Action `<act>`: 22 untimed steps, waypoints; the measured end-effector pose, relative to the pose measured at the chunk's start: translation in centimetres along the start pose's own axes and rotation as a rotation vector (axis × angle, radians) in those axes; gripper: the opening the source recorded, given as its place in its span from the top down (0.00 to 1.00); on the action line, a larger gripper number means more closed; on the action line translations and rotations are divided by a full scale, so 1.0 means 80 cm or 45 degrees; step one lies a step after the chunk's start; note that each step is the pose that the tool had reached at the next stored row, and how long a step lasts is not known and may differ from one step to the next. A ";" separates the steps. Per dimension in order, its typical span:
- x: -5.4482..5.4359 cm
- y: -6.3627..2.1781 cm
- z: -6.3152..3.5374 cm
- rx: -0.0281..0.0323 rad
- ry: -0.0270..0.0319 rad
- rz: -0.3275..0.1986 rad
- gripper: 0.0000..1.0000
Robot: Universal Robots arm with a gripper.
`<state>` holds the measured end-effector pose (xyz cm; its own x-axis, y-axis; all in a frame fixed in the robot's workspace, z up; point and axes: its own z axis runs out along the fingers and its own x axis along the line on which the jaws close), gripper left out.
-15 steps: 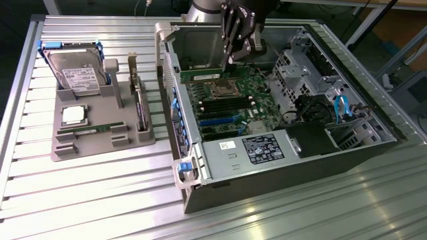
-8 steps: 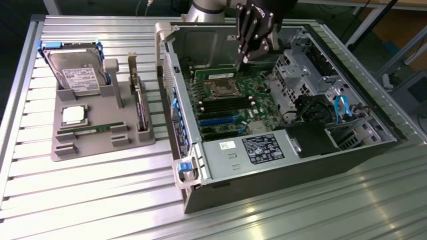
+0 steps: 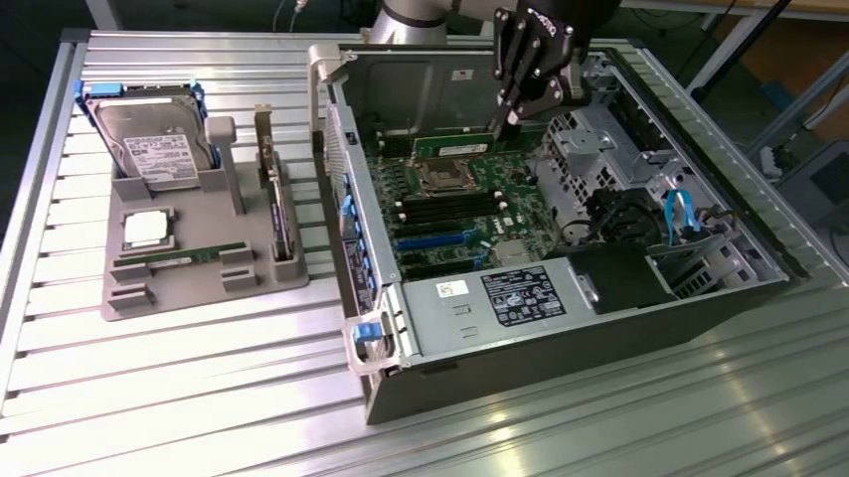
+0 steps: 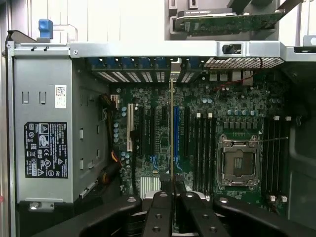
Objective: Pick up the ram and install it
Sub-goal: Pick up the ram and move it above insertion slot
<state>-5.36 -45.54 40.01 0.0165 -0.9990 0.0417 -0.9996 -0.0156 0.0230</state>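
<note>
In the wrist view, the gripper (image 4: 172,191) is clenched on the ram (image 4: 172,128). Its two dark fingers (image 4: 160,207) press the thin stick from both sides. The ram is seen from its edge, as one narrow line going away from the fingertips. It hangs above the board (image 4: 237,98) inside the open case (image 4: 148,49) and does not sit in any slot. The line is parallel to the long slots of the board and appears just beside a blue slot (image 4: 176,133). The empty socket (image 4: 238,160) with its metal frame is well apart from it, and the grey power supply (image 4: 44,128) stands at the other side of the board. In the exterior view, the gripper (image 3: 510,121) is over the far part of the case (image 3: 558,358), with the fingertips pointing down near the far edge of the board (image 3: 451,214). At the exterior view's left, a grey tray (image 3: 199,293) lies on the table (image 3: 199,397) beside the case. It carries a hard drive (image 3: 153,139), a square processor (image 3: 146,229), a card (image 3: 274,199) standing on its edge, and a second green stick (image 3: 177,256) standing on its long edge.
</note>
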 end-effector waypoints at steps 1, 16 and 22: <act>0.000 0.000 0.000 0.0000 0.0000 0.000 0.88; -0.035 -0.001 -0.001 0.0000 0.0000 0.000 0.88; -0.044 -0.001 -0.001 -0.0001 0.0000 0.000 0.88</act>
<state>-5.36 -42.02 39.95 0.0166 -0.9990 0.0417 -0.9996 -0.0156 0.0231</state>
